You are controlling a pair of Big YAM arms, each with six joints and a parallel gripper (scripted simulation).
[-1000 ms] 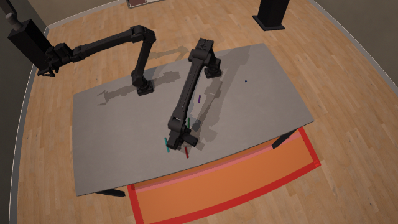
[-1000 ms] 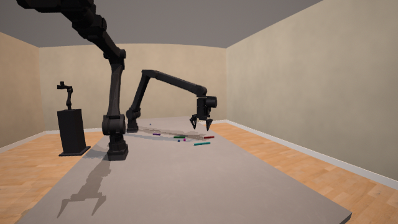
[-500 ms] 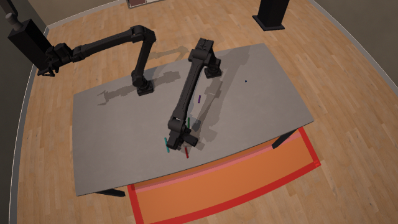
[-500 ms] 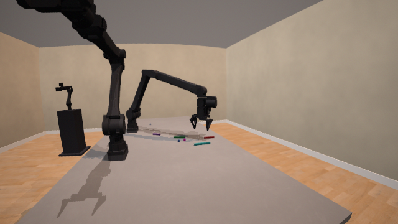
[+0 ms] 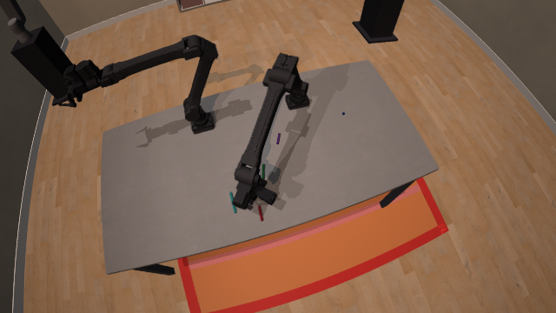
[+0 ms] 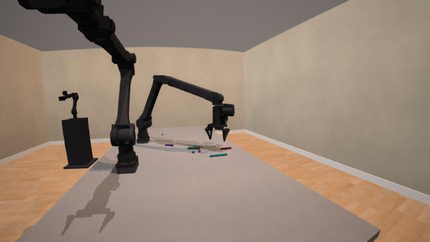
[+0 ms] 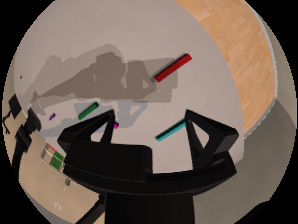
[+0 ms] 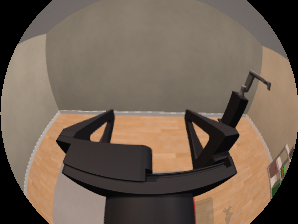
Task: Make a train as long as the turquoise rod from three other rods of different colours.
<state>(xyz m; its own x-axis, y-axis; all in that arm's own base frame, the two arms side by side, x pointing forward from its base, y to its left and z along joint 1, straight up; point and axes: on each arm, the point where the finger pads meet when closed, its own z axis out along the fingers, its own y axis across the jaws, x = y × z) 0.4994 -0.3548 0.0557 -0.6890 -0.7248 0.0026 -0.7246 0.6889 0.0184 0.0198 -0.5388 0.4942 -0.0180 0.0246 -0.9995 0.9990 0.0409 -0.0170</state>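
- Left gripper (image 6: 217, 135) (image 7: 150, 114): fingers apart, raised above table.
- Turquoise rod (image 5: 234, 207) (image 6: 218, 155) (image 7: 171, 131): flat, on its near side.
- Red rod (image 5: 261, 213) (image 6: 226, 148) (image 7: 173, 68): right, farther than turquoise.
- Green rod (image 5: 263, 170) (image 6: 193, 148) (image 7: 88, 111): left; purple rod (image 5: 278, 138) (image 6: 168, 145) (image 7: 52, 116) farther left.
- Right gripper (image 8: 150, 114): fingers apart.

The left arm (image 5: 266, 122) (image 6: 191, 88) rises from its base, bends at a raised elbow and slopes down along its forearm to the wrist. Its gripper points straight down, the left fingers (image 6: 226, 135) spread wide with nothing between them. The right arm (image 5: 149, 57) (image 6: 125, 91) stands tall, folded at the elbow, its forearm reaching away from the left arm. The right fingers (image 5: 69, 103) are wide apart too, also holding nothing.
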